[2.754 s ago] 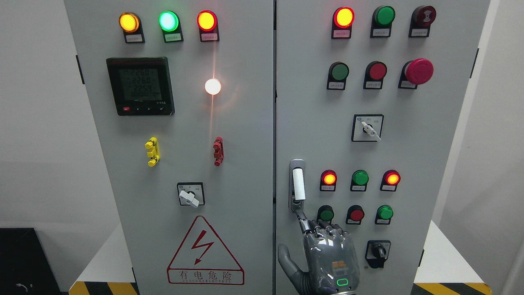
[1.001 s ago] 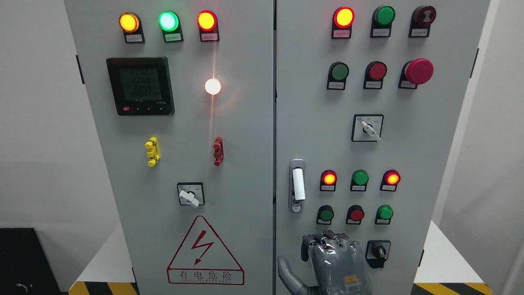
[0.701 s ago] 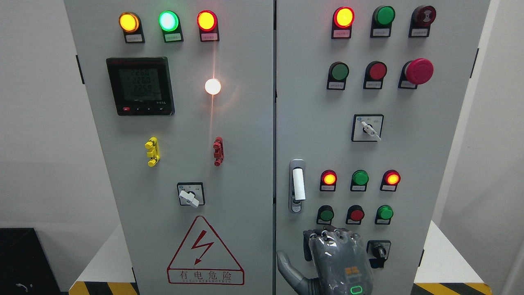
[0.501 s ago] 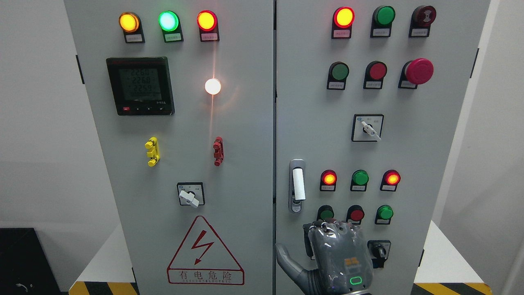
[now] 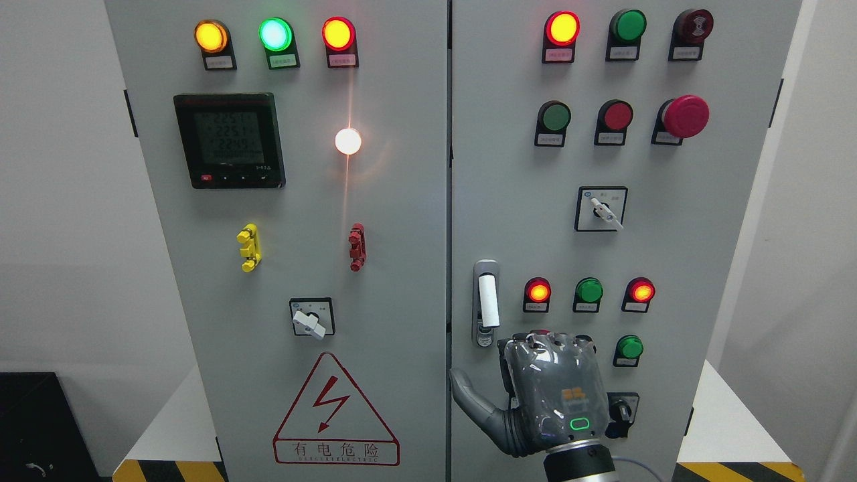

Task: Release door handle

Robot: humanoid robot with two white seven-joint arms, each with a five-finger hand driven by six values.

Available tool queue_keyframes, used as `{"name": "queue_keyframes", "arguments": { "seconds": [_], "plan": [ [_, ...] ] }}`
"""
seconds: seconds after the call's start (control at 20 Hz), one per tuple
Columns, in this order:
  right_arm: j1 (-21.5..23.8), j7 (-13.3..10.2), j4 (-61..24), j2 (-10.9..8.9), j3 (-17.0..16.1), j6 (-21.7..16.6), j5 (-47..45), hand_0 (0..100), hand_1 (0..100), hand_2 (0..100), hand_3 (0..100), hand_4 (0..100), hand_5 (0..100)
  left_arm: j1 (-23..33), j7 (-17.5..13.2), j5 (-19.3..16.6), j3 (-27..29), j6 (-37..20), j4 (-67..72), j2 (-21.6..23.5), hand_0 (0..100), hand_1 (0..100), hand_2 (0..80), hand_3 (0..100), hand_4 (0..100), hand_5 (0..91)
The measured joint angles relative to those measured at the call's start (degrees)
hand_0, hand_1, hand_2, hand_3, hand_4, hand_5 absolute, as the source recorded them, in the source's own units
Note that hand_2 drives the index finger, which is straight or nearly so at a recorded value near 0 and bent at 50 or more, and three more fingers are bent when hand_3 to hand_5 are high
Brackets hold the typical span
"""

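Right hand (image 5: 546, 395) enters from the bottom edge right of middle, back of hand to camera, raised in front of the right cabinet door (image 5: 669, 234). Fingers (image 5: 549, 345) curled over at the knuckles, thumb (image 5: 469, 398) sticking out to the left; nothing held. Knuckles sit just below and right of the door handle (image 5: 487, 301), close to its lower end, with no grip on it; whether they touch the door can't be told from this angle. Handle is a white vertical lever in a silver escutcheon, its lower end standing out from its mount at the left edge of that door, beside the seam with the left door (image 5: 301, 234). Both doors look shut. Hand covers part of the lower pushbutton row; green button (image 5: 629, 347) shows at its right, and the black selector switch (image 5: 622, 410) is half hidden behind the wrist. Judgement: release already looks done, since the handle stands free; what's left is bringing the thumb up to the handle's lower end without bumping those buttons. Left arm not visible.
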Motion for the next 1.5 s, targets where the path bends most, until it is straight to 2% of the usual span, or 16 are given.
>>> {"name": "queue_keyframes", "arguments": {
  "seconds": [0.35, 0.6, 1.5],
  "plan": [
    [-2.93, 0.78, 2.05, -0.13, -0.1, 2.46, 0.48, 26, 18, 96, 100, 94, 92, 0.0, 0.0, 0.0, 0.0, 0.0, 0.0, 0.0, 12, 56, 0.0, 0, 0, 0.0],
    [-3.72, 0.8, 2.97, -0.18, -0.37, 3.35, 0.83, 26, 20, 96, 100, 95, 92, 0.0, 0.0, 0.0, 0.0, 0.0, 0.0, 0.0, 12, 56, 0.0, 0, 0, 0.0],
    [-6.41, 0.91, 5.26, -0.13, -1.43, 4.34, 1.07, 30, 19, 96, 100, 95, 92, 0.0, 0.0, 0.0, 0.0, 0.0, 0.0, 0.0, 12, 56, 0.0, 0, 0, 0.0]
  ]
}}
